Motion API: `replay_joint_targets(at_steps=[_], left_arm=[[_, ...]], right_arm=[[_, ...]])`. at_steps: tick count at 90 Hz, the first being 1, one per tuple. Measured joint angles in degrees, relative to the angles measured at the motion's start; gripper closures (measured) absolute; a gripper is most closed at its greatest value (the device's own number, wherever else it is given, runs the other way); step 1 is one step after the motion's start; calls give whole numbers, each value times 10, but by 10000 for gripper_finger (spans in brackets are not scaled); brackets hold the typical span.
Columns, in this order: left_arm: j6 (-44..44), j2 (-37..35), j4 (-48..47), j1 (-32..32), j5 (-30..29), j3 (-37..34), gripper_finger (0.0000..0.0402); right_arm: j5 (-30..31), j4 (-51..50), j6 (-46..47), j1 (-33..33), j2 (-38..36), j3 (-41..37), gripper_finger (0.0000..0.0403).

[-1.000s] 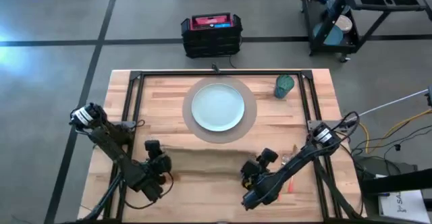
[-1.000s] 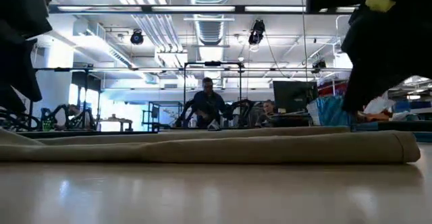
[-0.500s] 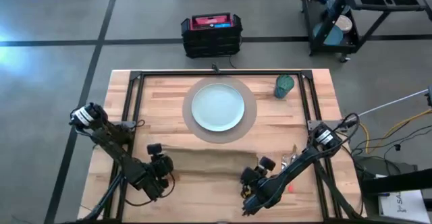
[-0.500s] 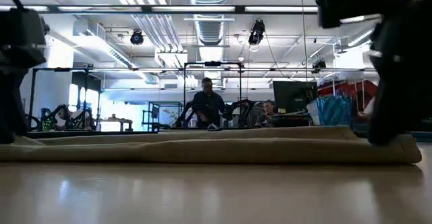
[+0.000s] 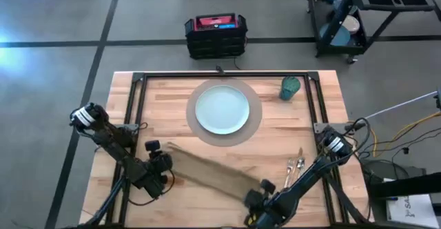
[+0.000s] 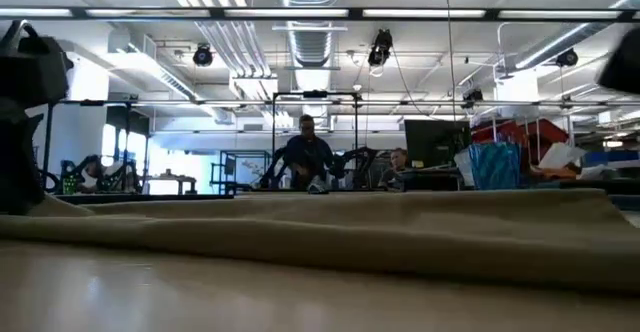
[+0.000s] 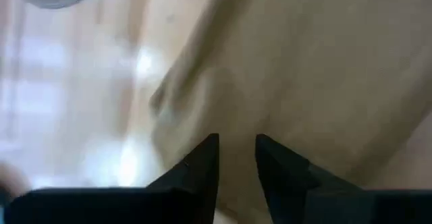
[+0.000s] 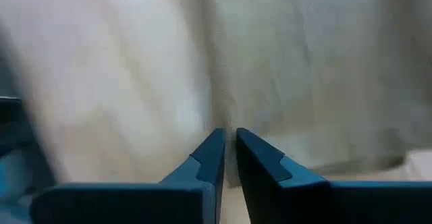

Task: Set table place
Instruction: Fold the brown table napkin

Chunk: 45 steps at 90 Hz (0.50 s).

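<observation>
Tan cloth napkin (image 5: 210, 173) between end effectors

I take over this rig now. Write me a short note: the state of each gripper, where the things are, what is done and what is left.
Left gripper: shut on one end of the tan cloth napkin.
Right gripper: shut on its other end; the napkin lies slanted across the near part of the light-wood table.
Done: pale blue plate sits on the round tan mat; small teal cup stands beside the mat.
Left: place the napkin, then the fork and knife, which lie by the right arm.
</observation>
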Motion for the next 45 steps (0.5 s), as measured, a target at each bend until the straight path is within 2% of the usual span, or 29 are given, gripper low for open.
replay_joint_targets(at_steps=[13, 25, 37, 45], left_arm=[[-41, -30, -99, 0, -1, 56, 322], [-120, -63, -133, -4, 3, 123, 326], [-212, -81, -126, -18, 24, 172, 321], [-281, -79, -126, -33, 32, 180, 318]], right_arm=[[50, -110, -71, -10, -2, 71, 360], [98, -207, -149, -49, -4, 122, 343], [75, -199, -263, -113, -4, 132, 314], [63, -159, -355, -158, -4, 127, 286]])
